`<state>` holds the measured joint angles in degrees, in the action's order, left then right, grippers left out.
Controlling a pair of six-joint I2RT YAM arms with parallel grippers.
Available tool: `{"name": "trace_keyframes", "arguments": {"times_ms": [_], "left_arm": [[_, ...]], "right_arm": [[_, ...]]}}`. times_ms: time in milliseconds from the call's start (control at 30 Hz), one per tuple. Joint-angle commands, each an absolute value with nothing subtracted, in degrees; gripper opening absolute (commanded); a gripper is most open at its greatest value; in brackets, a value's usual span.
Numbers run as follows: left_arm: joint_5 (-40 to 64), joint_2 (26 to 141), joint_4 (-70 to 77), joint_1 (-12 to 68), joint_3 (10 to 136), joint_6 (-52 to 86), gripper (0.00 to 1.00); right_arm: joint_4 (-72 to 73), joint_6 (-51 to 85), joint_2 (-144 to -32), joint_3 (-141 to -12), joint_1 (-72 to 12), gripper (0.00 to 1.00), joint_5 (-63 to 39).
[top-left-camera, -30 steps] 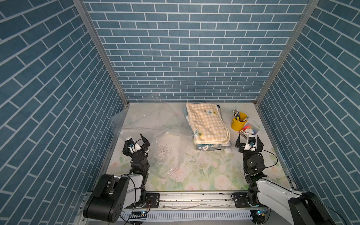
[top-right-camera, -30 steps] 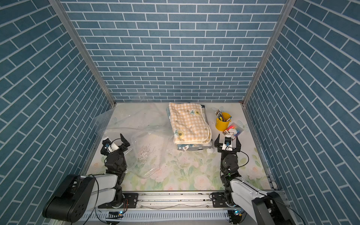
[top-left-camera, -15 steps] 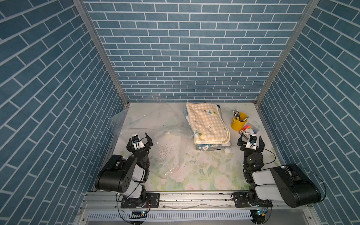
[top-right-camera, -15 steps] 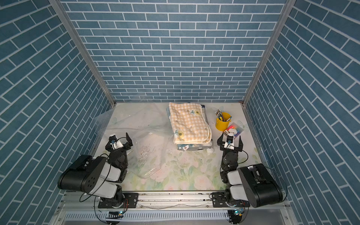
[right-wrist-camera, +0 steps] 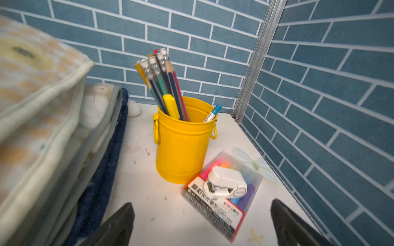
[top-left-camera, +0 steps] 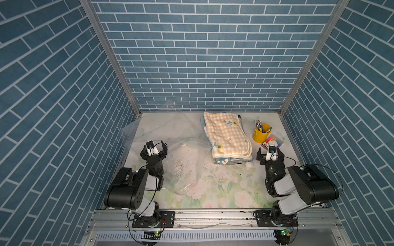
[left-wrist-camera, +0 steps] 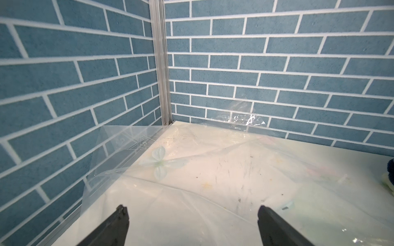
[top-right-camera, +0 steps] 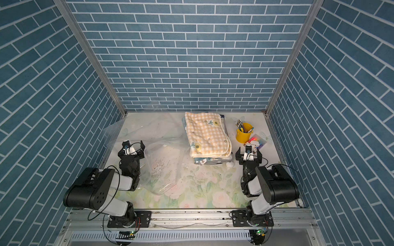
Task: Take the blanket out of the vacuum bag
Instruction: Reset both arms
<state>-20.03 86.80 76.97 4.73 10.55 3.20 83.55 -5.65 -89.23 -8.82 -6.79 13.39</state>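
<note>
The vacuum bag (top-left-camera: 183,166) (top-right-camera: 164,168) lies crumpled and clear over the left half of the table. It runs up against the left wall in the left wrist view (left-wrist-camera: 132,153). The blanket (top-left-camera: 227,136) (top-right-camera: 207,136), yellow-and-white checked and folded, tops a stack of folded cloths just right of the bag. No plastic shows over it, and its edge fills one side of the right wrist view (right-wrist-camera: 38,102). My left gripper (top-left-camera: 154,147) (left-wrist-camera: 191,210) is open over the bag, holding nothing. My right gripper (top-left-camera: 270,152) (right-wrist-camera: 202,205) is open beside the stack, also holding nothing.
A yellow pencil bucket (top-left-camera: 260,134) (right-wrist-camera: 183,140) stands at the back right. In front of it lies a marker pack (right-wrist-camera: 221,198) with a white stapler on top, just ahead of my right gripper. A small white ball (top-left-camera: 248,165) sits by the stack's near corner. Brick walls close three sides.
Both arms have lowered their elbows, away from the camera. The left gripper has shifted a little towards the back; the right has come down some way. Both stayed open.
</note>
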Motion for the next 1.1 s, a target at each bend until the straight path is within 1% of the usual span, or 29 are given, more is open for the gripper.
{"name": "trace_keyframes", "arguments": {"times_ms": [0,267,633,1067], "left_arm": [[-19.6,86.9,76.2,4.4,10.8,3.3,0.99],[-19.8,86.9,76.1,4.6,10.9,3.2,1.0],[-19.9,86.9,76.1,4.7,10.8,3.1,0.99],[-20.3,86.9,76.3,5.0,10.8,2.8,1.0]], "right_arm": [[76.0,-0.7,-88.4,-12.1,-2.7,0.99,4.5],[75.6,-1.2,-88.0,-12.0,-2.9,0.99,5.1],[78.2,-3.5,-87.9,-10.6,-5.3,0.99,7.1],[78.2,-3.5,-87.9,-10.6,-5.4,0.99,7.2]]}}
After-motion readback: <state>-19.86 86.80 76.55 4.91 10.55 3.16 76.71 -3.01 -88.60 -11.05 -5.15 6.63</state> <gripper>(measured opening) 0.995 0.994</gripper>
